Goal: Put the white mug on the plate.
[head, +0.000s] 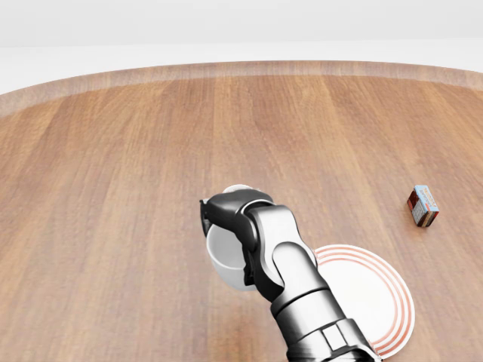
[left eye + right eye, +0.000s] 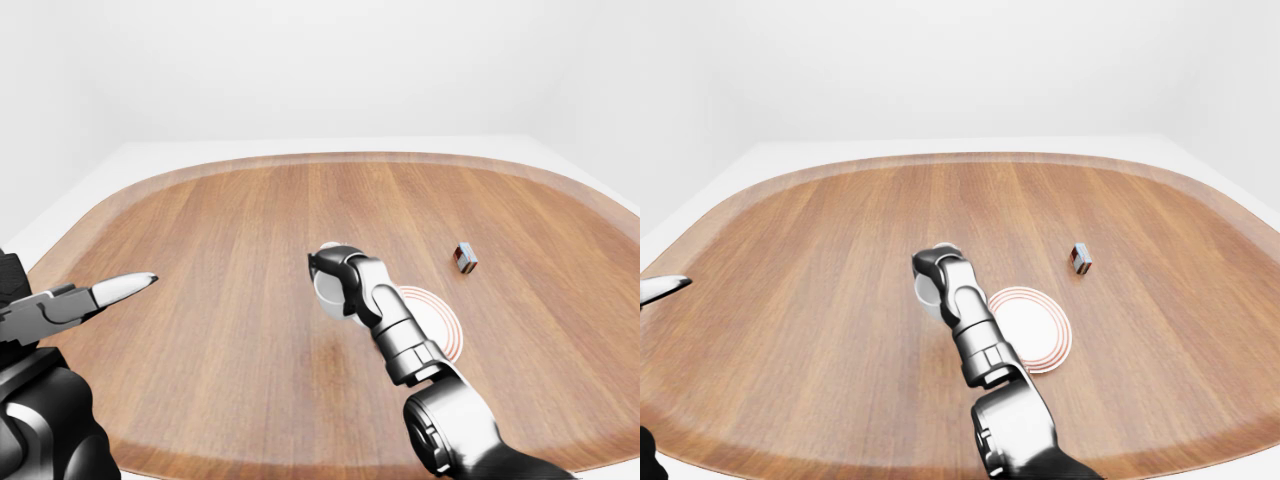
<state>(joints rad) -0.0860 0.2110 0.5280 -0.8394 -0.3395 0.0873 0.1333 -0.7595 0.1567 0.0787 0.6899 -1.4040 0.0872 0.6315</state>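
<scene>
The right hand [image 1: 226, 215] has its fingers pinching the white mug [image 1: 225, 256], held clear of the tabletop [image 1: 113, 151] for carrying toward the plate [image 1: 370, 290]; the left hand [image 2: 70, 305] idles, fingers spread.

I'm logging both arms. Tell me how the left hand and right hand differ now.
The right hand is shut on the white mug over the table; the left hand holds nothing. The right hand is near the plate; the left hand hangs at the left-eye view's left edge.
</scene>
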